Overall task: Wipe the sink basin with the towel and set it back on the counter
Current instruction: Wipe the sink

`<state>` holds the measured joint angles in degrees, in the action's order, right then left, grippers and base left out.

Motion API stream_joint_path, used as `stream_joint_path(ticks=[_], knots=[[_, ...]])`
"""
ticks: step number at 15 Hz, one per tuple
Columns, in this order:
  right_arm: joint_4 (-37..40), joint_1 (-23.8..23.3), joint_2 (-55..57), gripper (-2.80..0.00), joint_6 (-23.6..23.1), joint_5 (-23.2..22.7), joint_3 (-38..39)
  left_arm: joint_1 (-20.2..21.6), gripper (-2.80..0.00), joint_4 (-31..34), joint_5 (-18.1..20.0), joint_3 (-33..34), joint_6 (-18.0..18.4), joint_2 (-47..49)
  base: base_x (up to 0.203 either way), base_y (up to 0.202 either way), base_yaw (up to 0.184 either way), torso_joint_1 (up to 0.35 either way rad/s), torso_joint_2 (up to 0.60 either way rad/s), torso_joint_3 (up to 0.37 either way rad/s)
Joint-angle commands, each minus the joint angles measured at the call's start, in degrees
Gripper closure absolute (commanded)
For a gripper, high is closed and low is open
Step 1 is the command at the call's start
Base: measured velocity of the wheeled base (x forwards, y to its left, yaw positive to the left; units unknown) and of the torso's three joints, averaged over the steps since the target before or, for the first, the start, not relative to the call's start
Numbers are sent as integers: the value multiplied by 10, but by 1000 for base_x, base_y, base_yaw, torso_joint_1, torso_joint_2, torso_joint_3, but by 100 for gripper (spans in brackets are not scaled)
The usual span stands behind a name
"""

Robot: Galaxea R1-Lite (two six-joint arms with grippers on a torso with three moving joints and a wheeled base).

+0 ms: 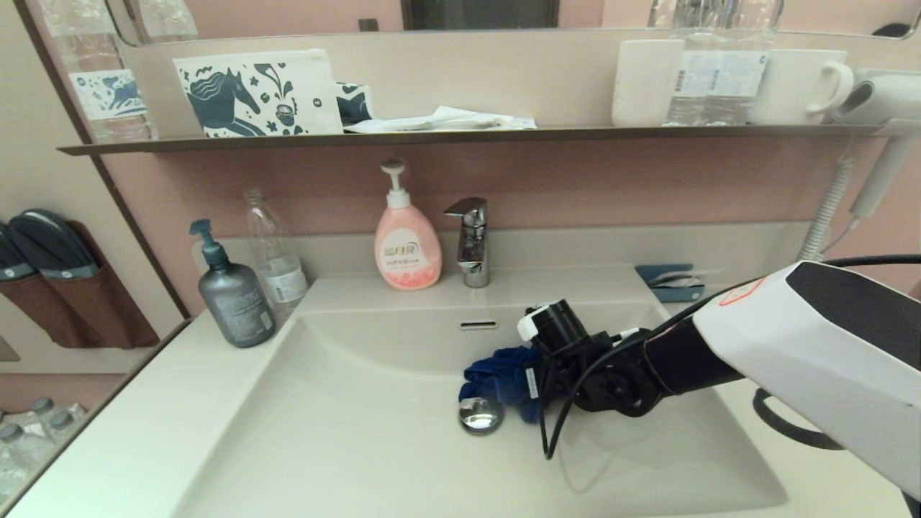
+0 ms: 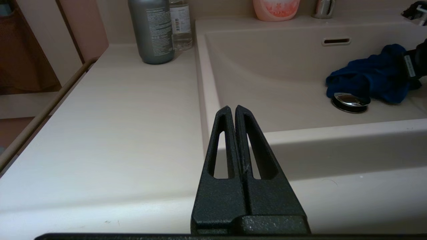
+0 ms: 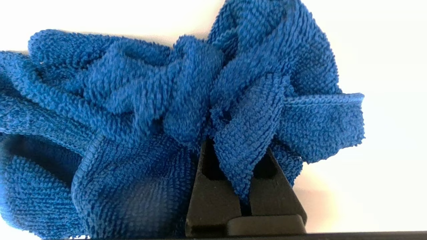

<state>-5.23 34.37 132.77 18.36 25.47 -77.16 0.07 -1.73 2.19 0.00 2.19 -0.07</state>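
The royal-blue towel point(image 1: 498, 379) lies bunched on the floor of the off-white sink basin point(image 1: 374, 432), right behind the chrome drain plug point(image 1: 481, 415). My right gripper point(image 1: 534, 385) is shut on the towel point(image 3: 173, 100), reaching into the basin from the right; a fold sits pinched between its fingers and the cloth hides their tips. The towel point(image 2: 370, 78) also shows in the left wrist view, against the drain plug point(image 2: 350, 101). My left gripper point(image 2: 232, 108) is shut and empty, parked over the counter point(image 2: 116, 133) at the basin's front left corner.
On the counter point(image 1: 144, 432) behind the basin stand a grey pump bottle point(image 1: 234, 291), a clear bottle point(image 1: 273, 255), a pink soap dispenser point(image 1: 406, 241) and the chrome faucet point(image 1: 471, 241). A teal tray point(image 1: 673, 282) sits at the back right. A shelf point(image 1: 460, 134) with mugs hangs above.
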Motion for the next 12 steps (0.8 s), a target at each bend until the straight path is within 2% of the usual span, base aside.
stream_joint_path(ticks=[1, 4, 7, 9, 12], knots=[[4, -12, -38, 0, 0, -2, 44, 0, 0, 0, 0, 0, 0, 1, 0, 0, 0, 0, 0, 0], [36, -19, -70, 0, -1, -2, 85, 0, 0, 0, 0, 0, 0, 1, 0, 0, 0, 0, 0, 0], [186, -18, -88, 0, 8, 9, 93, 0, 0, 0, 0, 0, 0, 1, 0, 0, 0, 0, 0, 0], [278, -10, -93, 0, 39, 7, 92, 0, 0, 0, 0, 0, 0, 1, 0, 0, 0, 0, 0, 0], [329, 16, -82, 0, 65, -14, 90, 0, 0, 0, 0, 0, 0, 1, 0, 0, 0, 0, 0, 0]])
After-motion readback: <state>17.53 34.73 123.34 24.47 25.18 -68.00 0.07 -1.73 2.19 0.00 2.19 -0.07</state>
